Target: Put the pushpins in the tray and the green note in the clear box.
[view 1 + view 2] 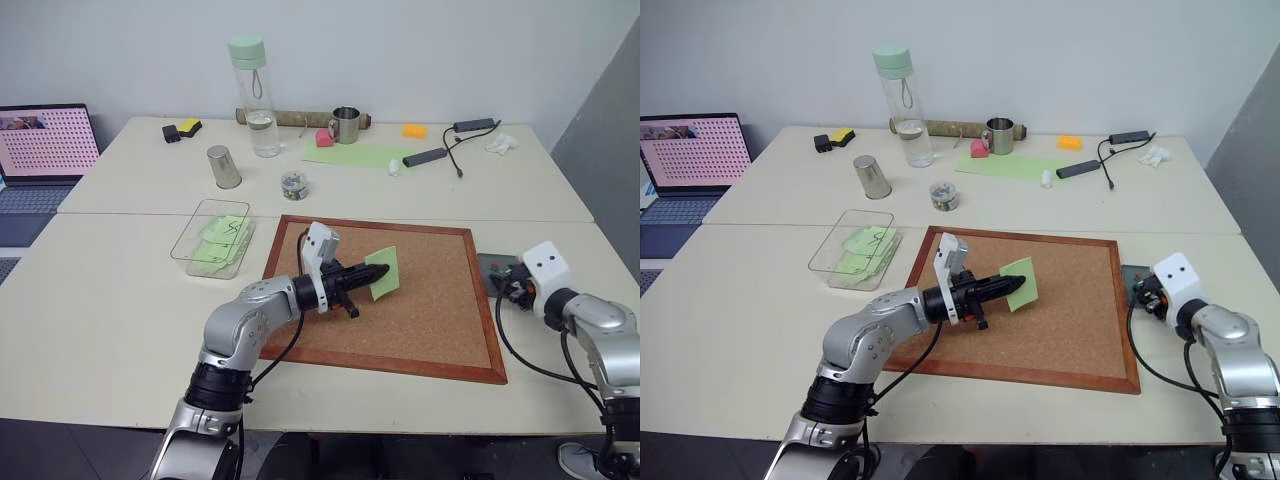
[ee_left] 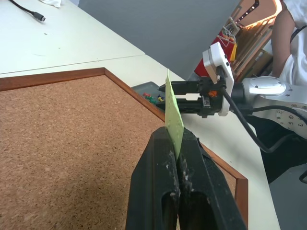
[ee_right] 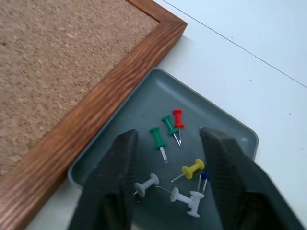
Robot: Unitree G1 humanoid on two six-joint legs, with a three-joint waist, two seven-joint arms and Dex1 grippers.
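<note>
Head view: the left gripper (image 1: 368, 275) pinches the green note (image 1: 384, 271) above the corkboard (image 1: 440, 300); the clear box (image 1: 200, 248), holding other green slips, waits far left, so that step remains. A steel cup (image 1: 224, 167) and pin jar (image 1: 294, 184) stand beyond it, not in the way.

Left wrist view: fingers clenched on the note's edge.

Right wrist view: the right gripper (image 3: 165, 179) hangs with fingers spread over the tray (image 3: 225, 120), where the pushpins (image 3: 168, 128), red and green, lie among others; that part looks done.

head pair high, wrist cameras close
</note>
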